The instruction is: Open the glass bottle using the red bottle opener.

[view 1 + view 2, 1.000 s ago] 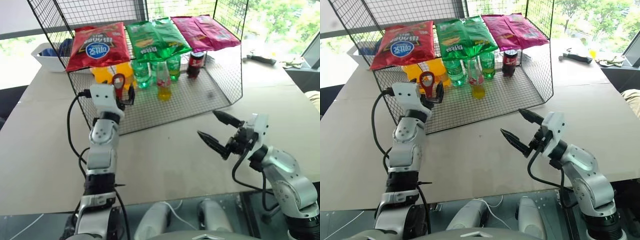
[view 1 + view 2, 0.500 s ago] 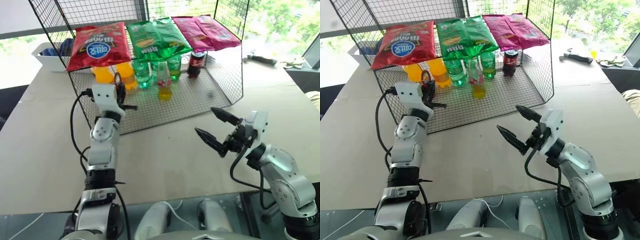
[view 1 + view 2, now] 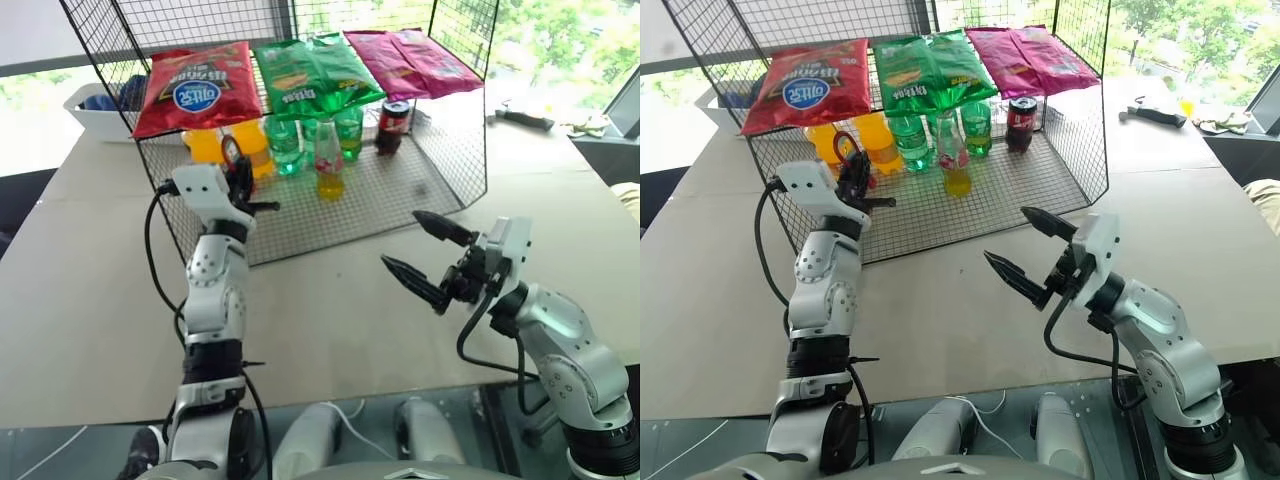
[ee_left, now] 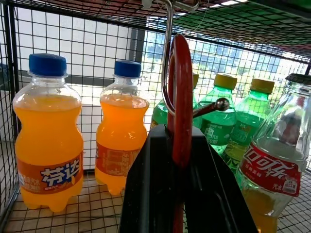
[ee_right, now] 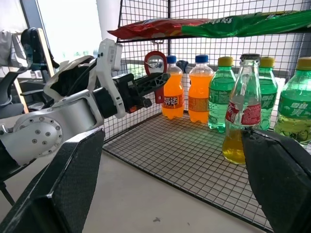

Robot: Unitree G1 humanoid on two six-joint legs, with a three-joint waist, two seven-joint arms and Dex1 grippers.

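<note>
The red bottle opener (image 4: 181,102), a thin flat piece seen edge-on with a rounded ring head, hung from a bright metal hook (image 4: 167,58) at the wire rack's (image 3: 440,150) front left corner, and the left gripper (image 3: 243,192) was clamped onto its short handle, black fingers pressed flat against both faces. That arm reached forward over the table (image 3: 90,300), wrist raised, the gripper pointing toward 12 o'clock into the cage. The glass bottle (image 3: 327,160), clear and narrow-necked, yellow drink in its lower half and a red-and-white label round its middle, stood upright on the mesh floor at about 3 o'clock from the opener, well apart from it. Smooth orange plastic bottles (image 4: 47,136) sat at 12 o'clock of the gripper, green ones (image 3: 285,145) behind the glass bottle. Glossy crisp bags (image 3: 195,88) lay across the top shelf. The right gripper (image 3: 418,255) hovered over the table at 5 o'clock of the bottle, its tapered fingers spread wide, holding nothing, forearm bent inward.
</note>
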